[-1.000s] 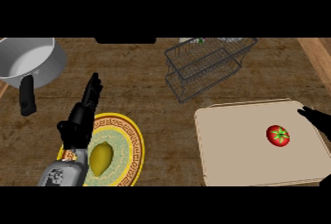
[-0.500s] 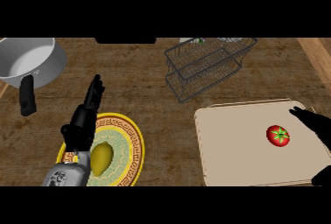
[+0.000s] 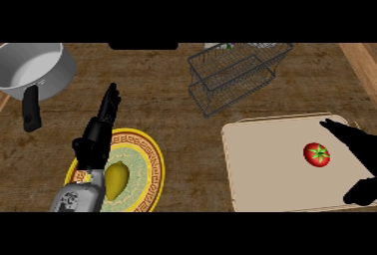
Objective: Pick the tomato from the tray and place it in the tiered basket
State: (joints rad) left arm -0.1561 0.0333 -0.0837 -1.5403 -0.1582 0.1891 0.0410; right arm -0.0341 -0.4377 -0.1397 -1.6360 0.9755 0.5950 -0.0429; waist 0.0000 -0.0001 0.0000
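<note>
Here, a glossy round tomato (image 3: 316,154) lies on the flat beige tray (image 3: 265,164).

We see through one camera only, set at the robot's head and facing steeply down onto the counter (image 3: 169,104). The pot (image 3: 33,69) and basket (image 3: 236,74) lie along the far edge, while the plate (image 3: 157,169) and tray (image 3: 265,164) sit nearest us, cropped below.
</note>
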